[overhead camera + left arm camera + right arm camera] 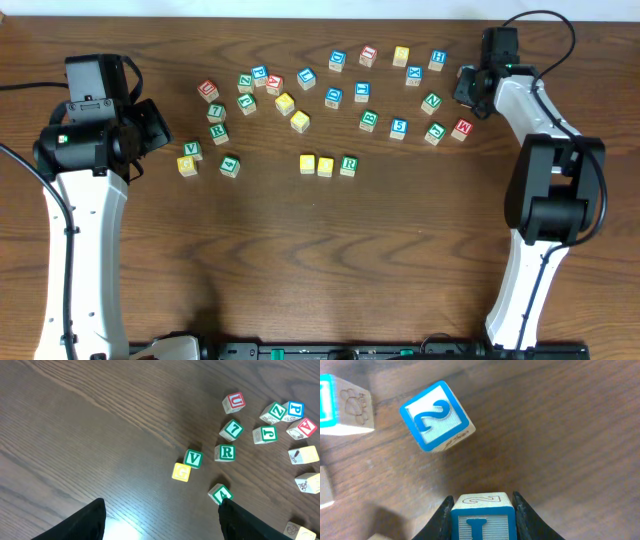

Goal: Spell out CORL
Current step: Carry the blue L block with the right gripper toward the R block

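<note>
Three blocks form a row mid-table: two yellow ones [308, 163] [326, 166] and a green R block [348, 165]. My right gripper [467, 86] is at the far right of the block cluster, shut on a blue-bordered block [482, 517] whose letter is only partly visible. A blue 2 block [436, 415] lies just ahead of it. My left gripper [155, 125] is open and empty above bare wood [162, 520]. Its right finger is next to a green A block [220, 493].
Several loose letter blocks lie scattered across the back of the table [330, 95]. Near my left gripper are a green V [193, 458], a yellow block [181, 472], a green R [226, 453], a green 7 [231, 429] and a red U [233, 403].
</note>
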Motion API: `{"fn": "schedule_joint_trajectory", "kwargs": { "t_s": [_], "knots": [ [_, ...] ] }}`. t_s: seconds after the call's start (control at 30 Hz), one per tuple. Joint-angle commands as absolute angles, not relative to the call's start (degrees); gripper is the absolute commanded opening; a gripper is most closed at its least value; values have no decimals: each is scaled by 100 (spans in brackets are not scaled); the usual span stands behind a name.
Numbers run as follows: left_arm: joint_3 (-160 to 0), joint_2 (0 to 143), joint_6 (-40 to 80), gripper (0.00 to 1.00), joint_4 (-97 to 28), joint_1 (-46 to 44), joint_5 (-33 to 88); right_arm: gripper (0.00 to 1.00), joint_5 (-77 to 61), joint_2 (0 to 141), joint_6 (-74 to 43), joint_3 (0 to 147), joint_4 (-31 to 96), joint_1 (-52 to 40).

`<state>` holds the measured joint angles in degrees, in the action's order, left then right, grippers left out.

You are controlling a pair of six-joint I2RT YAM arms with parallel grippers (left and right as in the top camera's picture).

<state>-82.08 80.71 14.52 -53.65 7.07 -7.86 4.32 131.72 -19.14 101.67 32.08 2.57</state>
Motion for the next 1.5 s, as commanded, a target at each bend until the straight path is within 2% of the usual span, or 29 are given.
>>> {"fn": "schedule_joint_trajectory", "kwargs": {
  "t_s": [0.0, 0.17, 0.57, 1.03, 1.3, 1.47],
  "knots": [
    [-8132, 8123, 1378, 71, -5371, 722, -819, 22, 436, 12514, -1789, 10226, 3367, 316],
    [-8132, 8123, 1378, 71, -5369, 720, -821, 22, 285, 12121, -1730, 10226, 3763, 311],
    [-8132, 8123, 1378, 71, -5367, 722, -821, 20, -1549, 11769, -1664, 10224, 5083, -30],
    [-8132, 8123, 1378, 72, -5323, 722, -821, 19, -1398, 11769, -1562, 10195, 6121, -1146],
    [-8132, 8123, 1378, 72, -5308, 722, -821, 17, -388, 11769, -2154, 9859, 6031, -1859],
    [-8132, 8123, 1378, 72, -5301, 722, -821, 19, -272, 11769, -2320, 9487, 5583, -2180]
  ]
}}
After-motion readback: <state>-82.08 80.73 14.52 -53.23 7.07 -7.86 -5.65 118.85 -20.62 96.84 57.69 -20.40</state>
